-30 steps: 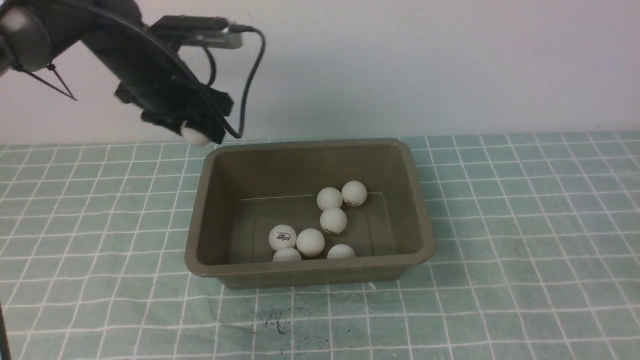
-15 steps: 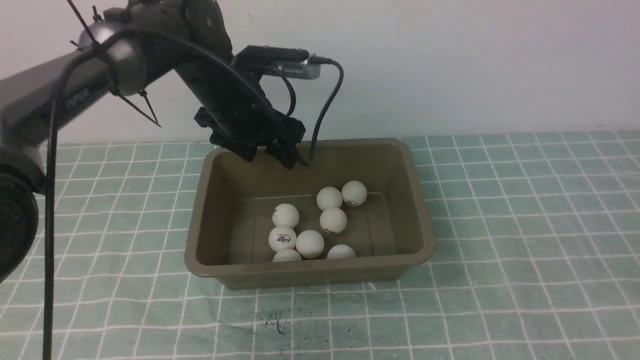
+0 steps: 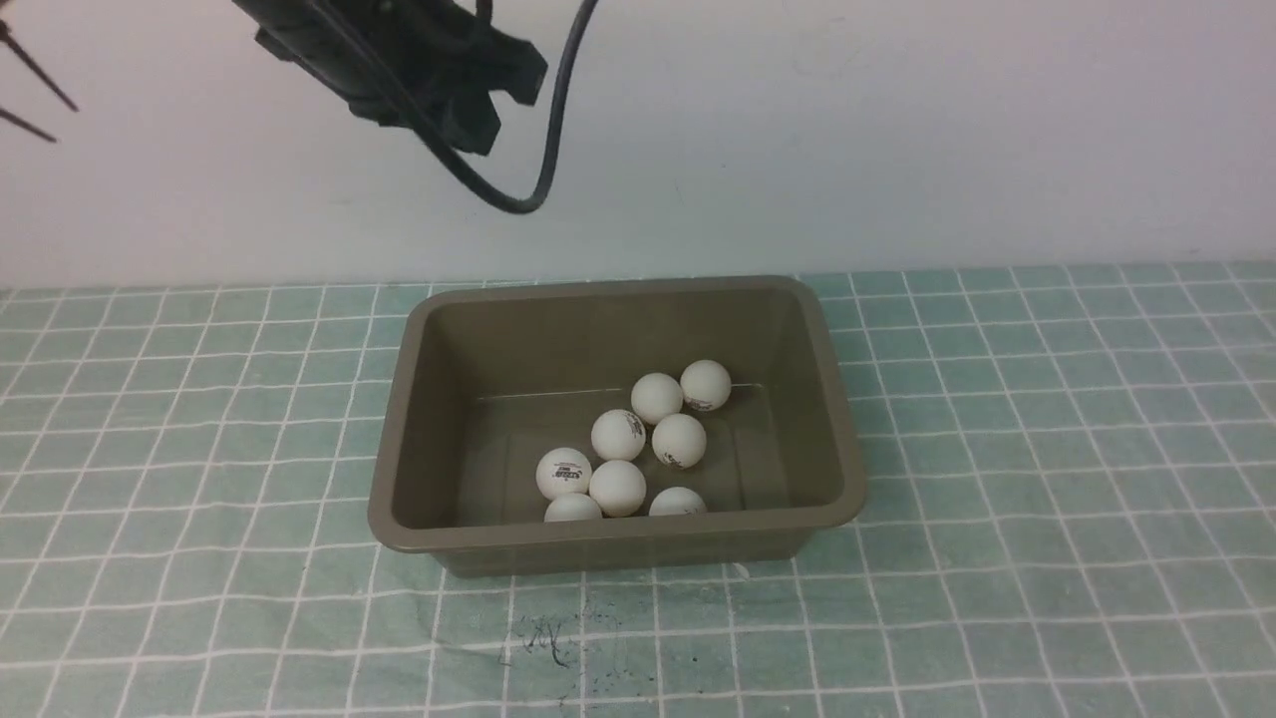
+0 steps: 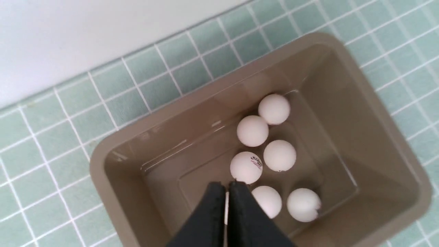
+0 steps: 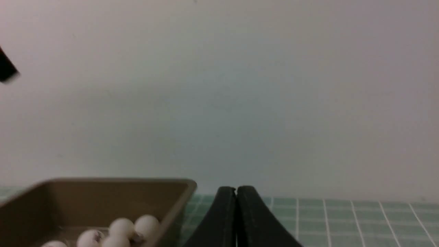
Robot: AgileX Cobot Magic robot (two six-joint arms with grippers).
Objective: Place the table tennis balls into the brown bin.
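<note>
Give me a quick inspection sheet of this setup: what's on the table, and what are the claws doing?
Surface: green checked cloth, with a dark scuff in front of the bin.
Job's things: brown bin upright; eight table tennis balls inside it, none seen on the cloth.
Clutter: nothing seen.
Grippers: left gripper shut, empty, high above the bin; right gripper shut, empty.
Cables: black cable hanging from the left arm.
Surroundings: plain white wall.
</note>
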